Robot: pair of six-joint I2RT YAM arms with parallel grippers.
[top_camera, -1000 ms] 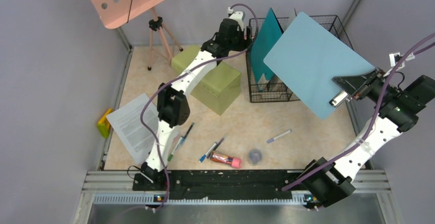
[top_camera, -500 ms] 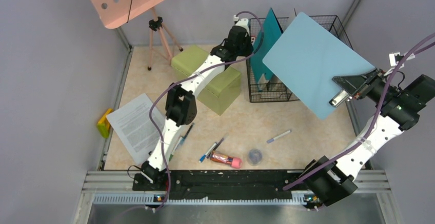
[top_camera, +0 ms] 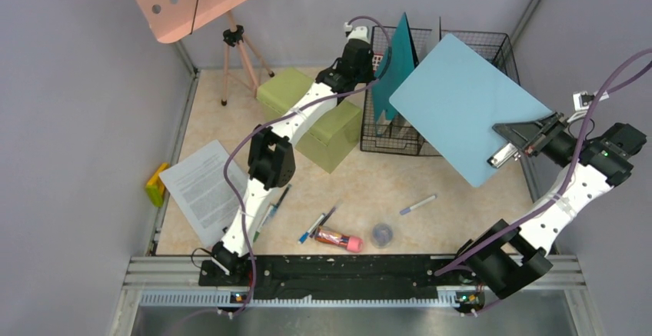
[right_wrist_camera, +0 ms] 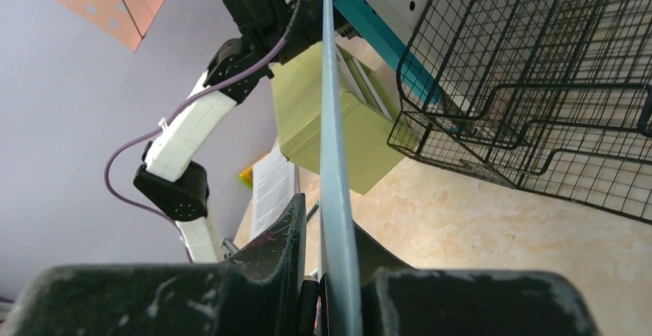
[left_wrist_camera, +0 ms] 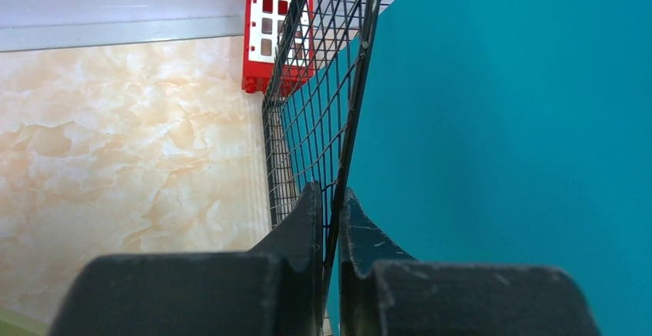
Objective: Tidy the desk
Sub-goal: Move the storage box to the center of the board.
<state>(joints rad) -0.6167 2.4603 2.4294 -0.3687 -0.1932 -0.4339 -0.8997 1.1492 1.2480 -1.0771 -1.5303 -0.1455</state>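
Two grippers, both clamped: the left gripper (left_wrist_camera: 329, 194) pinches the top rim of the black wire basket (left_wrist_camera: 355, 90), with a teal board (left_wrist_camera: 523, 136) just beside its fingers. The right gripper (right_wrist_camera: 329, 224) grips a pale blue clipboard (top_camera: 461, 105), held tilted in the air over the basket. Beneath lies the desk (top_camera: 461, 213), a flat beige marble-pattern top between grey walls, black rail at the near edge, carrying the basket, a green box (top_camera: 338, 132), a paper sheet (top_camera: 201, 186) and loose pens (top_camera: 419, 204).
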